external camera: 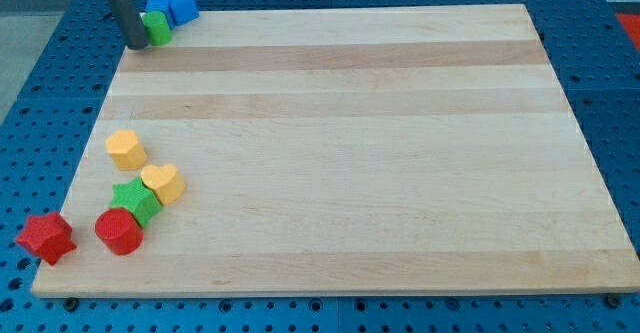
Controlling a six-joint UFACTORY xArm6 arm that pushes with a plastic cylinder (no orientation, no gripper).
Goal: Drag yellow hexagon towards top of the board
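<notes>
The yellow hexagon [126,148] lies near the board's left edge, a little below mid-height. My tip [135,44] is at the view's top left corner of the board, just left of a green block [157,27], far above the yellow hexagon. A yellow heart [164,183] lies just below and right of the hexagon.
A green block [136,202] touches the yellow heart, with a red cylinder [119,232] below it. A red star [46,237] sits off the board's bottom left corner. Two blue blocks [175,8] sit behind the top green block. The wooden board [350,143] lies on a blue perforated table.
</notes>
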